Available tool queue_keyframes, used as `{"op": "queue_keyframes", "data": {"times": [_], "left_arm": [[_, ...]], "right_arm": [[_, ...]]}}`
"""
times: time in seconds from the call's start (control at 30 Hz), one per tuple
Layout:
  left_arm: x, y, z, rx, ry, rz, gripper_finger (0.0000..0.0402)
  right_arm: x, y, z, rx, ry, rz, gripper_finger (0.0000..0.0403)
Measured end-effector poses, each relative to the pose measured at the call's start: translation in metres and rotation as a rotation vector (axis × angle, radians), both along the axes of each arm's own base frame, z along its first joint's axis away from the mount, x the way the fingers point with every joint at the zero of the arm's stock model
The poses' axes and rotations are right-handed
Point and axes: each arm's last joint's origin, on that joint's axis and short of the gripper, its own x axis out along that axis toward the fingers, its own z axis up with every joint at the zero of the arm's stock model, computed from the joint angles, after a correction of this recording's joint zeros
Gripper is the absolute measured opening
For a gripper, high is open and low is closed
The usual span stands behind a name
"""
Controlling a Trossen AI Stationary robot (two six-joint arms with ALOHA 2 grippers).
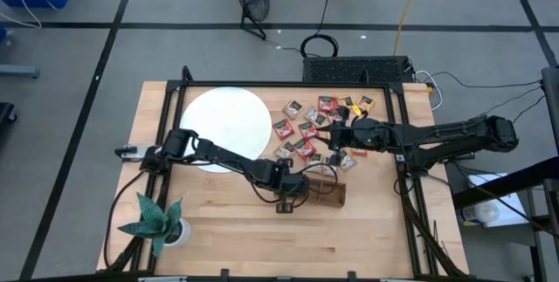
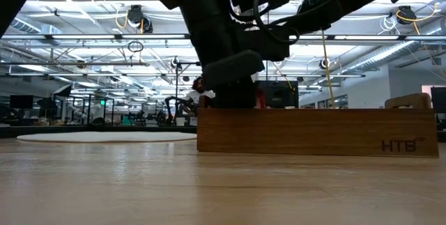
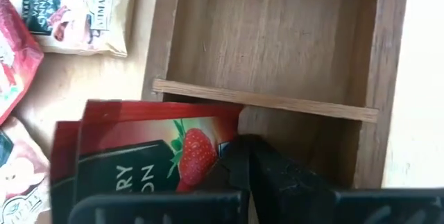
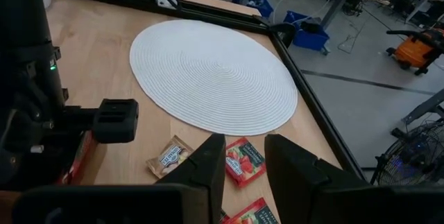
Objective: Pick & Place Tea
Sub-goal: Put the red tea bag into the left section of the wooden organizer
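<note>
My left hand (image 1: 288,196) is down at the near end of the tray (image 1: 334,196), clenched on a red strawberry sachet (image 3: 149,151); from the wrist I see the sachet standing in the tray's end compartment, against the thin divider (image 3: 263,100), with my dark fingers (image 3: 277,179) pinched at its edge. The next compartment beyond the divider shows only bare wood. From the low view the tray (image 2: 317,132) sits flat on the surface (image 2: 209,190) with my left hand (image 2: 233,79) coming down onto its end. My right hand (image 1: 341,138) hovers over the loose tea (image 1: 307,131), a scatter of red and yellowish sachets lying between the white disc (image 1: 225,125) and the right side of the frame. Its fingers (image 4: 208,165) stand partly apart with nothing between them, and just beyond them lie a red sachet (image 4: 244,161) and a pale one (image 4: 170,156) on the wood beside the disc (image 4: 215,75). More sachets (image 3: 76,9) lie on the surface just outside the tray wall. A potted plant (image 1: 157,221) stands at the near left corner.
</note>
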Motion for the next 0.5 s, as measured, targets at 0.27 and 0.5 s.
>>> {"op": "queue_keyframes", "data": {"times": [0.27,0.5], "left_arm": [[0.002,0.000,0.007,-0.004,0.001,0.008,0.0006],[0.004,-0.001,0.024,0.009,0.036,-0.010,0.0041]], "right_arm": [[-0.001,0.000,-0.002,0.007,0.021,-0.003,0.0089],[-0.001,0.000,-0.003,0.008,0.035,-0.003,0.0089]]}}
